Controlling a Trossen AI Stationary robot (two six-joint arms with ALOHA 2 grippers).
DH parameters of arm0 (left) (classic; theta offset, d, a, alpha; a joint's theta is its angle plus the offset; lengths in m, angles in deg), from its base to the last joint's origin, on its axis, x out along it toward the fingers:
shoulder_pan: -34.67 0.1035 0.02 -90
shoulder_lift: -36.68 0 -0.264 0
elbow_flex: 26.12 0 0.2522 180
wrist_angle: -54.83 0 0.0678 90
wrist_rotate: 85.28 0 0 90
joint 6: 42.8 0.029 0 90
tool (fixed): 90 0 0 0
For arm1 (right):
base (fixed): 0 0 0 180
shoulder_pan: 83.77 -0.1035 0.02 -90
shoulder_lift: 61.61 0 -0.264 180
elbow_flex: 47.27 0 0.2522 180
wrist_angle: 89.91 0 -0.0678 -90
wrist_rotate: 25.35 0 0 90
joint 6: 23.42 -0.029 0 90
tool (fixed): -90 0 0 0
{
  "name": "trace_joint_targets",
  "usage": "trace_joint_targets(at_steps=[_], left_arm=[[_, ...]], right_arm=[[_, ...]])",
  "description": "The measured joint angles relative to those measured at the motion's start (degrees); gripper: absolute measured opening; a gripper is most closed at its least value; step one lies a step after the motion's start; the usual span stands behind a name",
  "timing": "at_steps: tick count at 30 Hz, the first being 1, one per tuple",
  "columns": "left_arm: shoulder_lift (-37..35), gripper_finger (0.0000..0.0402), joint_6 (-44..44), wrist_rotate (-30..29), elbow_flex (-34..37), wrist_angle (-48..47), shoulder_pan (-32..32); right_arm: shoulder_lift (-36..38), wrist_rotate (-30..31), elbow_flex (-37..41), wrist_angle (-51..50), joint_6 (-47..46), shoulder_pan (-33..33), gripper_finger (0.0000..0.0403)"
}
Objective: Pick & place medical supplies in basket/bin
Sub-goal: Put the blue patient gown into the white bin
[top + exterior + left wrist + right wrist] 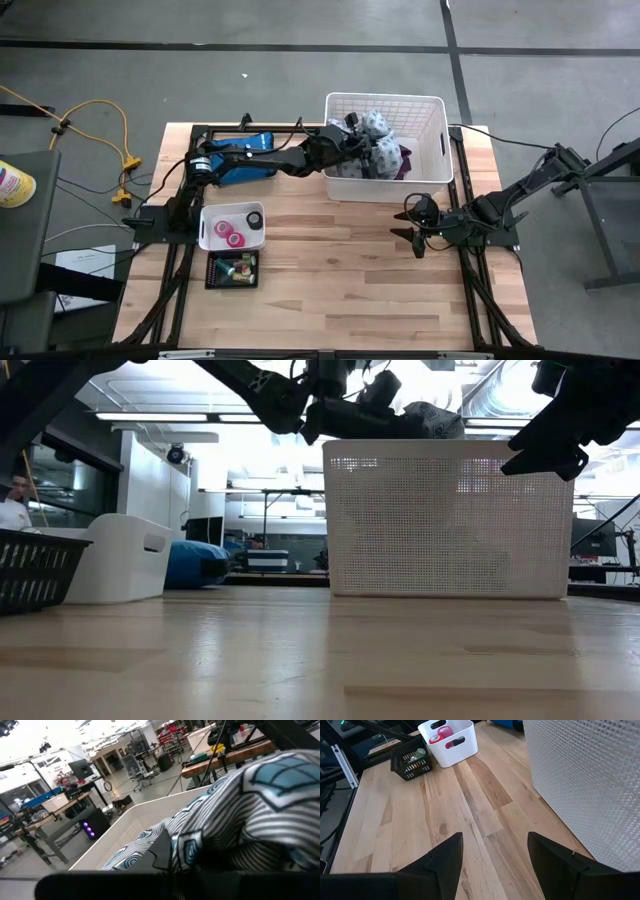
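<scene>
Black mesh crate and white tray with pink rolls: near desk edge. Right pincer: spread, empty, above desk beside basket. Left pincer: pinching the grey-patterned garment over the basket, far side.

A large white plastic lattice basket holds a grey-and-white striped cloth garment with pale blue patches and a maroon cloth. A small white rounded tray carries pink rolls; beside it sits a black mesh crate on the pale wood-grain counter.
</scene>
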Motion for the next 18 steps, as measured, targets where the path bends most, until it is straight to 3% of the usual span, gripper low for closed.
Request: trace_joint_targets(at_steps=[10,18], left_arm=[[0.00,0.0012,-3.12,-3.29,0.02,-1.73,-0.04],[0.00,0.0072,-5.30,-2.49,0.02,-2.03,-0.02]], right_arm=[[0.00,0.00,0.00,0.01,-0.01,0.01,0.0210],[0.00,0.00,0.00,0.01,-0.01,0.01,0.0210]])
